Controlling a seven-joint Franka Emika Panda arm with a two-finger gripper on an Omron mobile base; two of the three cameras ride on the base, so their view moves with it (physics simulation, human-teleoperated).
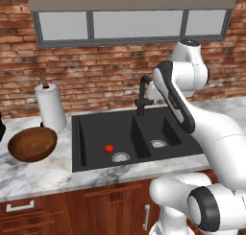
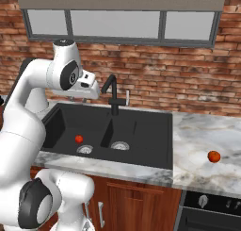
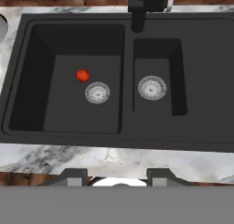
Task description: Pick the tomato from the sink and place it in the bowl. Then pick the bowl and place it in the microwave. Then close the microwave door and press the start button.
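Brick-walled kitchen, marble table point(image 1: 48, 169) carrying the black sink point(image 1: 91, 155). Tomato point(image 3: 82, 75) lies on the left basin floor, just at 10 o'clock of that basin's drain point(image 3: 97, 93), touching nothing else. End effector point(image 3: 116, 177) hovers high over the sink, pointed down, likely scouting before descent; fingers apart, holding nothing. Bowl point(image 1: 32, 144) waits on the table at 9 o'clock of the sink, beside the paper towel roll point(image 1: 50, 107).
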